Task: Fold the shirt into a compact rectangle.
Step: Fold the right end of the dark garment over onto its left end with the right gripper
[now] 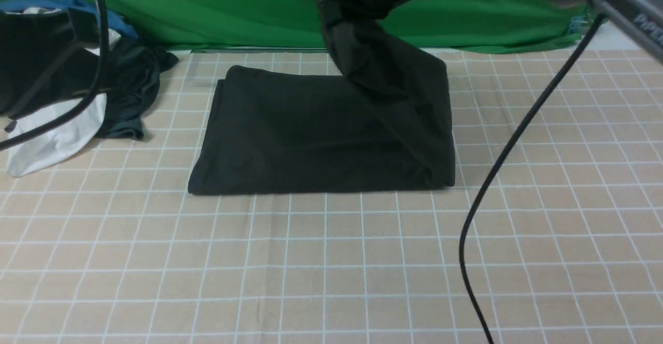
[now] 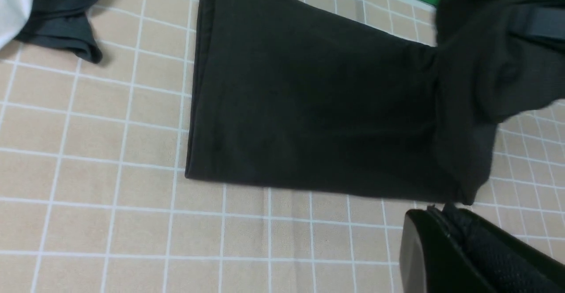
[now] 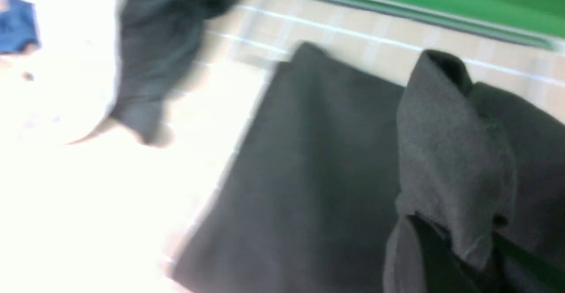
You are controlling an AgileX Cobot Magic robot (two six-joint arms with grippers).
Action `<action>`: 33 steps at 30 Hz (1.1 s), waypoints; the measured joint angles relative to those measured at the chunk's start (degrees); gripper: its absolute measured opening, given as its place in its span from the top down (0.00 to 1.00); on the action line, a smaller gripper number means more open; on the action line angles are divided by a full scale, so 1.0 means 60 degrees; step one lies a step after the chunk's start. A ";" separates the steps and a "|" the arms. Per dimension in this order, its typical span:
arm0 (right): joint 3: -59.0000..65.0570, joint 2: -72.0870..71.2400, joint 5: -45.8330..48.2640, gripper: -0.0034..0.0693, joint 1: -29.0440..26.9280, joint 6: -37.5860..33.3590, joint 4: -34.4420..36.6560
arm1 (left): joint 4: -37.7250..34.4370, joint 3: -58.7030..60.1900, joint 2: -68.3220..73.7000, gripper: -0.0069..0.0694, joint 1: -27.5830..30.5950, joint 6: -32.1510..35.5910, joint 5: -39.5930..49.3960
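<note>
The matte black shirt (image 1: 311,137) lies as a soft rectangle on the gridded surface (image 1: 331,261), one edge peaked upward. There the right claw (image 3: 463,253) pinches its knit fold; the left claw (image 2: 441,227) is clenched, empty.

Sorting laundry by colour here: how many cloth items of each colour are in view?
Black long-sleeved cotton shirt: 1
Dark grey crumpled garment: 1
White crumpled garment: 1
Blue cloth, mostly hidden: 1
Total: 4
</note>
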 joint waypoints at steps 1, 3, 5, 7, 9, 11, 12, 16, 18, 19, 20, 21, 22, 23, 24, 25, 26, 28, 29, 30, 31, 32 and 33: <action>0.0000 0.0129 -0.0214 0.83 0.0072 0.0016 0.0117 | -0.0025 0.0000 0.0000 0.89 0.0000 0.0000 0.0022; 0.0000 0.0454 -0.0585 0.83 0.0223 0.0084 0.0417 | -0.0099 0.0000 0.0000 0.89 0.0000 0.0000 0.0143; 0.0000 0.0754 -0.0843 0.83 0.0306 0.0125 0.0660 | -0.0134 0.0000 0.0000 0.89 0.0000 0.0000 0.0234; 0.0000 0.1002 -0.1013 0.83 0.0365 0.0144 0.0774 | -0.0143 0.0008 0.0000 0.89 0.0000 0.0000 0.0246; 0.0000 0.1266 -0.1218 0.83 0.0422 0.0151 0.0883 | -0.0154 0.0008 0.0000 0.89 0.0000 0.0000 0.0274; 0.0000 0.1454 -0.1348 0.83 0.0457 0.0229 0.0963 | -0.0154 0.0008 0.0000 0.89 0.0000 0.0000 0.0307; 0.0000 0.1567 -0.1475 0.83 0.0466 0.0311 0.1041 | -0.0154 0.0008 0.0000 0.89 0.0000 0.0000 0.0332; 0.0000 0.1992 -0.2133 0.79 0.0486 0.0750 0.1375 | -0.0154 0.0008 0.0000 0.89 0.0000 0.0000 0.0438; 0.0000 0.2175 -0.2487 0.73 0.0486 0.0823 0.1590 | -0.0154 0.0008 0.0000 0.89 0.0000 0.0000 0.0446; 0.0000 0.2248 -0.2600 0.69 0.0486 0.0847 0.1679 | -0.0154 0.0008 0.0000 0.89 0.0000 0.0000 0.0446; 0.0000 0.2261 -0.2620 0.68 0.0486 0.0864 0.1705 | -0.0154 0.0008 0.0000 0.89 0.0000 0.0000 0.0446; 0.0000 0.2324 -0.2712 0.58 0.0486 0.0895 0.1797 | -0.0154 0.0010 0.0000 0.89 0.0000 0.0000 0.0446; 0.0000 0.2350 -0.2724 0.52 0.0486 0.0895 0.1838 | -0.0154 0.0010 0.0000 0.89 0.0000 0.0000 0.0446; 0.0000 0.2356 -0.2724 0.48 0.0486 0.0895 0.1847 | -0.0154 0.0010 0.0000 0.89 0.0000 0.0000 0.0446; -0.0012 0.2356 -0.2655 0.43 0.0486 0.0883 0.1871 | -0.0146 0.0010 0.0000 0.89 0.0000 0.0000 0.0446; -0.0072 0.2356 -0.2534 0.38 0.0486 0.0855 0.1879 | -0.0146 0.0010 0.0000 0.89 0.0000 0.0000 0.0446; -0.0161 0.2356 -0.2278 0.34 0.0486 0.0756 0.1879 | -0.0146 0.0010 0.0000 0.89 0.0000 0.0000 0.0446; -0.0376 0.2367 -0.1820 0.27 0.0458 0.0533 0.1879 | -0.0127 0.0010 0.0000 0.89 0.0000 0.0000 0.0446; -0.0772 0.2367 -0.1158 0.24 0.0387 0.0126 0.1868 | -0.0122 0.0010 0.0000 0.89 0.0000 0.0000 0.0446; -0.0772 0.2367 -0.1158 0.24 0.0377 0.0126 0.1868 | -0.0122 0.0010 0.0000 0.89 0.0000 0.0000 0.0446; -0.1236 0.2367 -0.0268 0.23 0.0260 -0.0334 0.1788 | -0.0122 0.0010 0.0000 0.89 0.0000 0.0000 0.0446; -0.1514 0.2367 0.0188 0.25 0.0189 -0.0666 0.1704 | -0.0122 0.0010 0.0000 0.89 0.0000 0.0000 0.0446; -0.1904 0.2367 0.0810 0.28 0.0108 -0.0934 0.1573 | -0.0115 0.0010 0.0000 0.89 0.0000 0.0000 0.0446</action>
